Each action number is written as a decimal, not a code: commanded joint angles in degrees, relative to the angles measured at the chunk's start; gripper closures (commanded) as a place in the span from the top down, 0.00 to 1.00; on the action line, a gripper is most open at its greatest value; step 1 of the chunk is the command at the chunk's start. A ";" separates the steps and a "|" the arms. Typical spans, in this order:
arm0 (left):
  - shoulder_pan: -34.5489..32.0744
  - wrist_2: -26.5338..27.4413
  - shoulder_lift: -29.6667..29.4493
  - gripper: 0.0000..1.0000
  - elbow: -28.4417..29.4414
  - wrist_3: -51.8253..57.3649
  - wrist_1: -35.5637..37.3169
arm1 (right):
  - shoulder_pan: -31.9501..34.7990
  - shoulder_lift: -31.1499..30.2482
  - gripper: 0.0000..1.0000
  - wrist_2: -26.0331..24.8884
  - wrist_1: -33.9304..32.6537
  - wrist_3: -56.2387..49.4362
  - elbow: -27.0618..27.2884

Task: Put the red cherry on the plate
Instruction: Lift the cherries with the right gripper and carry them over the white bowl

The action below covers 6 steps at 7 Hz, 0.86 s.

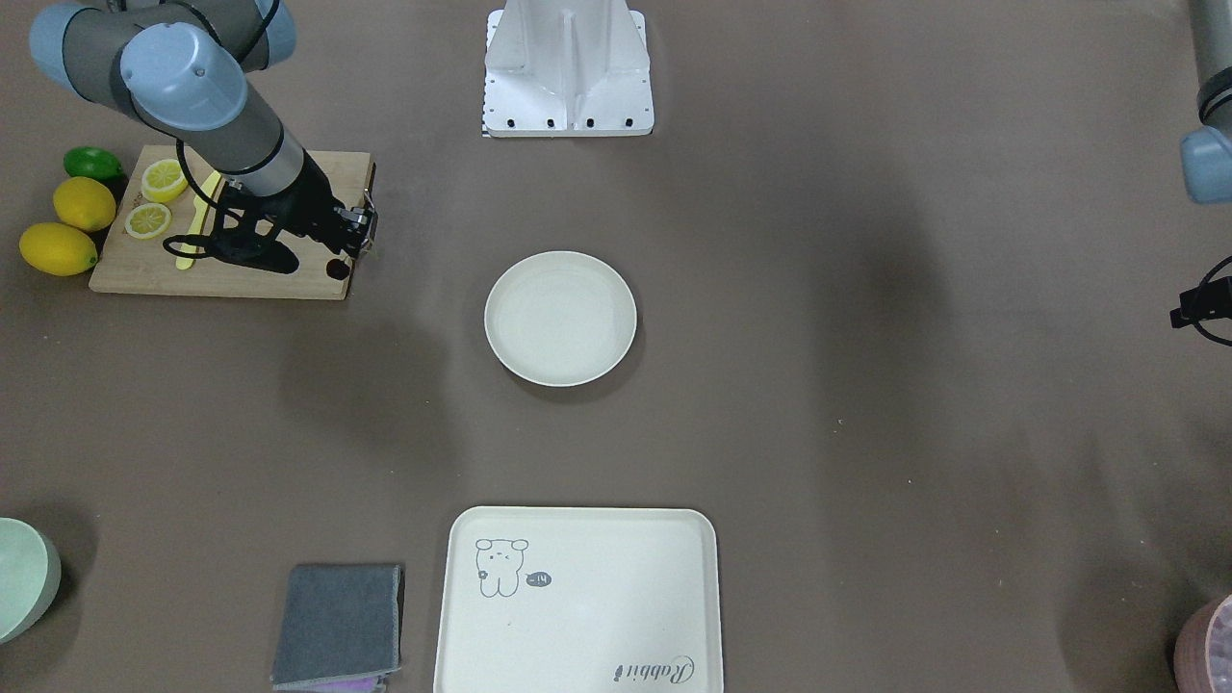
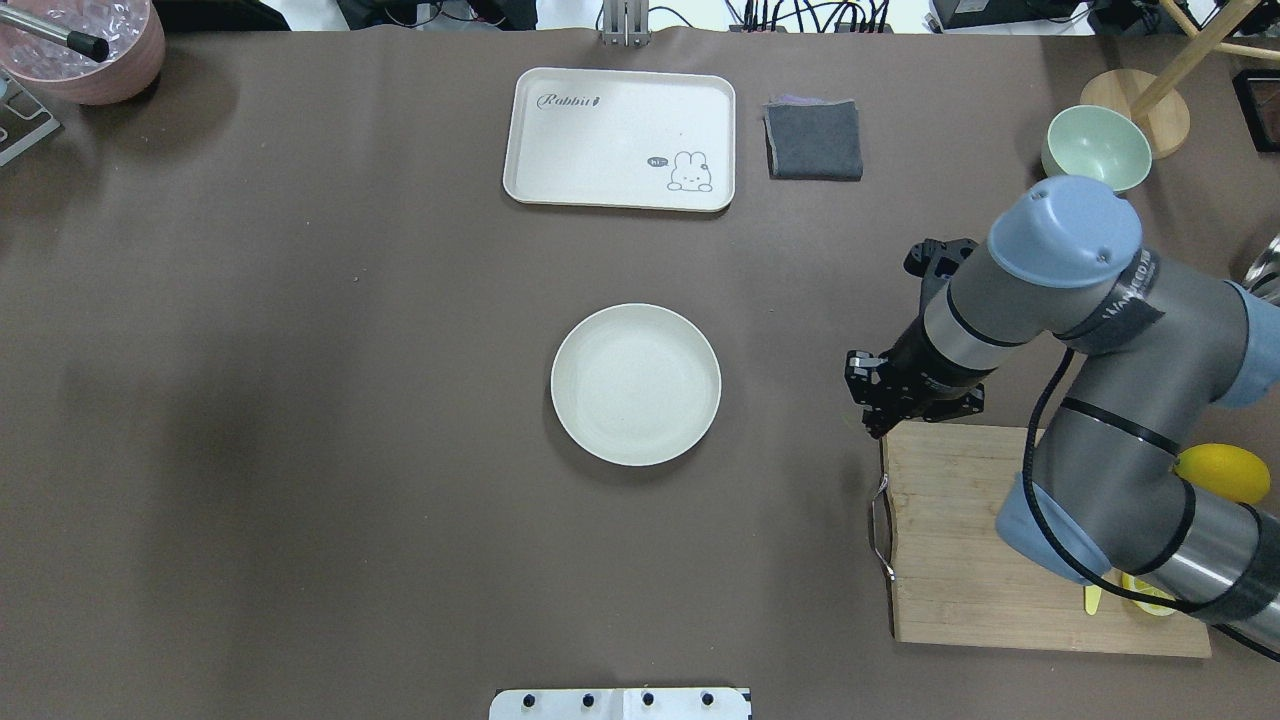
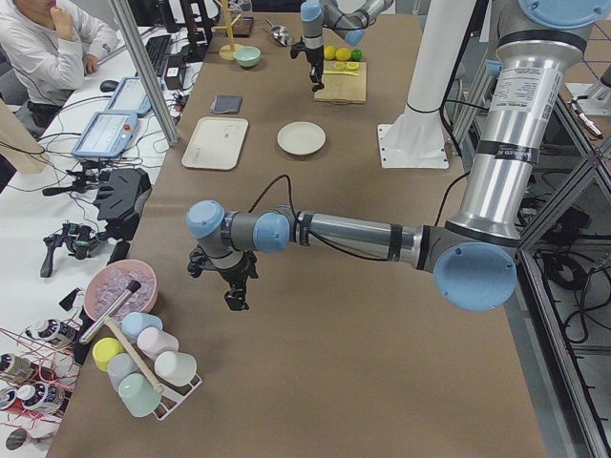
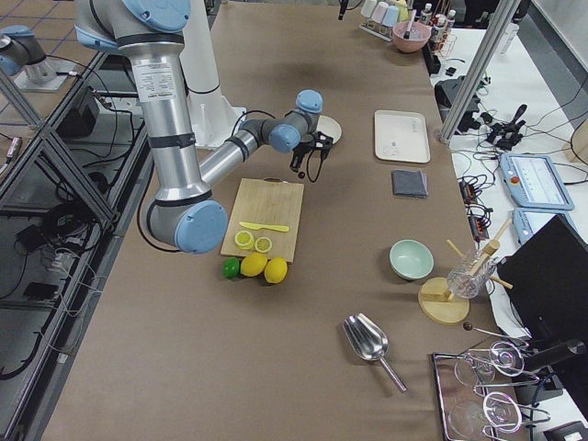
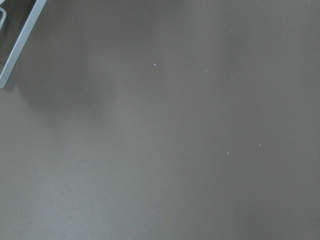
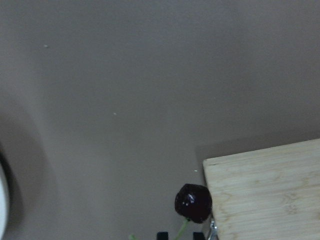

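The red cherry (image 6: 193,202) is a dark glossy ball on a thin green stem, and it hangs beside the corner of the wooden cutting board (image 6: 270,190). My right gripper (image 1: 349,250) is shut on its stem just above that corner. From the front the red cherry (image 1: 338,269) shows as a dark spot at the board's edge. The plate (image 1: 560,318) lies empty mid-table, a short way from the gripper. In the overhead view the right gripper (image 2: 876,422) hides the cherry, with the plate (image 2: 636,384) to its left. My left gripper (image 3: 235,298) hovers at the far table end; it is empty, but I cannot tell whether it is open or shut.
The cutting board (image 1: 250,279) holds lemon slices (image 1: 164,179) and a yellow knife (image 1: 197,226), with whole lemons (image 1: 60,248) and a lime (image 1: 93,163) beside it. A cream tray (image 1: 577,602), grey cloth (image 1: 339,624) and green bowl (image 1: 24,577) line the operators' edge.
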 commanded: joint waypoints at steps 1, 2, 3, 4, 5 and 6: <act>0.00 0.00 0.02 0.98 -0.07 0.00 -0.09 | 0.51 10.55 0.00 0.70 -7.10 2.24 -2.65; 0.00 0.00 0.10 0.98 -0.25 0.00 0.00 | -0.01 15.29 0.00 0.70 -7.19 6.43 -5.02; 0.00 0.00 0.10 0.98 -0.07 0.00 -0.09 | -2.46 18.82 0.00 0.09 -6.93 10.04 -8.01; 0.00 0.00 0.10 0.98 -0.25 0.00 0.00 | -4.48 22.16 0.00 -1.13 -6.58 11.82 -12.12; 0.00 0.00 0.10 0.98 -0.07 0.00 -0.09 | -6.68 24.54 0.00 -4.45 -5.45 13.49 -16.43; 0.00 0.00 0.10 0.98 -0.16 0.00 -0.09 | -8.61 24.48 0.00 -6.57 0.65 16.29 -20.48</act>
